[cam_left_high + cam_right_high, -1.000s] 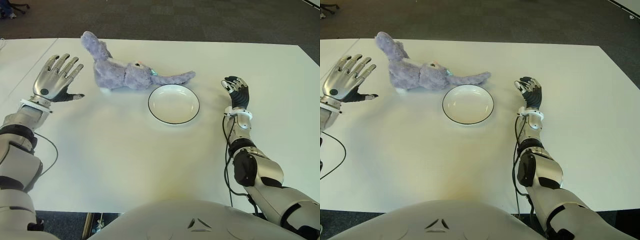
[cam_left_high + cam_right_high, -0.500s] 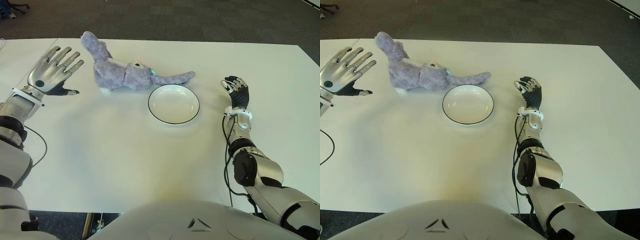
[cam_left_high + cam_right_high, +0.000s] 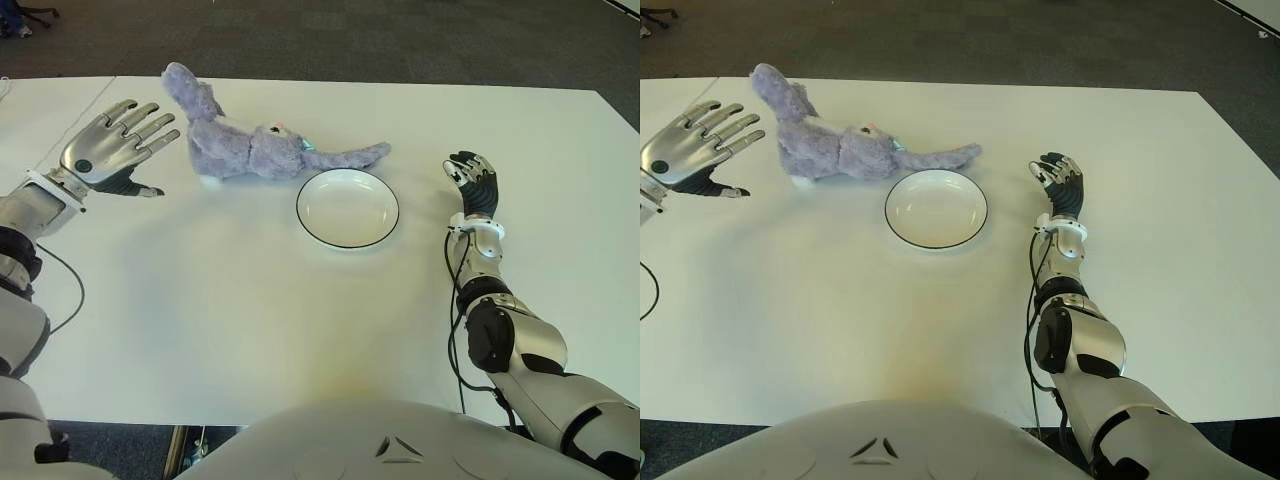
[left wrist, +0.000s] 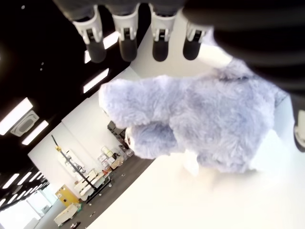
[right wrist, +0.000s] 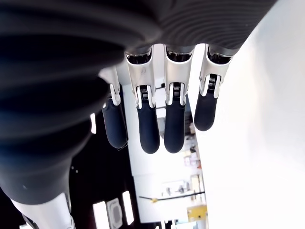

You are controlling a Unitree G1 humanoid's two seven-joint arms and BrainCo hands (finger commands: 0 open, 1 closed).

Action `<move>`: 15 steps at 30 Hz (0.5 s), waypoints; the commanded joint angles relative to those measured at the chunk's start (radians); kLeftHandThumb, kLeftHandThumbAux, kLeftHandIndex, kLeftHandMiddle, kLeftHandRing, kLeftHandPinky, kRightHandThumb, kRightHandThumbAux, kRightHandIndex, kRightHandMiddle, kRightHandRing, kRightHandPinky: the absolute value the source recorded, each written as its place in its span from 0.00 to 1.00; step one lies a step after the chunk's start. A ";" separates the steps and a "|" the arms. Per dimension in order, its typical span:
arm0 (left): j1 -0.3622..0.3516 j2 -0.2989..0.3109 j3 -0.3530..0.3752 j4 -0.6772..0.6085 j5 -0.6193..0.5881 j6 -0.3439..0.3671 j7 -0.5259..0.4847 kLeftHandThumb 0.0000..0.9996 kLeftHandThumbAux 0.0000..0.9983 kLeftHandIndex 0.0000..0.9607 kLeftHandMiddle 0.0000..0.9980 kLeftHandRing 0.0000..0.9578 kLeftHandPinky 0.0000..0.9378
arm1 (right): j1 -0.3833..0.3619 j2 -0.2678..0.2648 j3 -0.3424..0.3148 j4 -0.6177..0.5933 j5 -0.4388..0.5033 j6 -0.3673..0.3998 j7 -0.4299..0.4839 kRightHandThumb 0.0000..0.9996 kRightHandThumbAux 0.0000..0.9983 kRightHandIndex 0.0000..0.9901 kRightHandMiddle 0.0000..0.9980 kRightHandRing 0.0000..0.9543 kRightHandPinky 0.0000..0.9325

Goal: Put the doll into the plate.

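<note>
Your doll [image 3: 255, 148], a purple plush rabbit, lies on its side on the white worktop [image 3: 250, 320], stretched out just behind the plate [image 3: 347, 208]. One long limb reaches toward the plate's far rim and ends close to it; whether the two touch you cannot tell. The other end of the doll sticks up and away from the plate. The plate is a white dish with a thin dark rim, and nothing lies in it.

Your left hand [image 3: 112, 150] hovers on the far side of the doll from the plate, just beside the plush, palm down with the fingers [image 4: 127, 36] spread and released, grasping nothing. In its wrist view the doll's fur fills the space right under those fingertips, not yet touched.

Your right hand [image 3: 474, 182] shows on the other side of the plate, near it, fingers relaxed and slightly bent, holding nothing.
</note>
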 commanded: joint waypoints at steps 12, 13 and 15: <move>0.112 0.158 0.266 -0.280 -0.262 -0.087 -0.125 0.22 0.33 0.00 0.00 0.00 0.00 | 0.218 0.132 -0.023 0.149 0.040 0.113 -0.019 0.07 0.76 0.32 0.32 0.31 0.24; 0.128 0.157 0.291 -0.300 -0.291 -0.086 -0.142 0.24 0.30 0.00 0.00 0.00 0.00 | 0.218 0.131 -0.023 0.150 0.039 0.114 -0.020 0.07 0.76 0.32 0.32 0.31 0.25; 0.154 0.156 0.329 -0.334 -0.333 -0.080 -0.174 0.25 0.27 0.00 0.00 0.00 0.00 | 0.218 0.130 -0.021 0.150 0.037 0.115 -0.022 0.07 0.76 0.32 0.33 0.31 0.25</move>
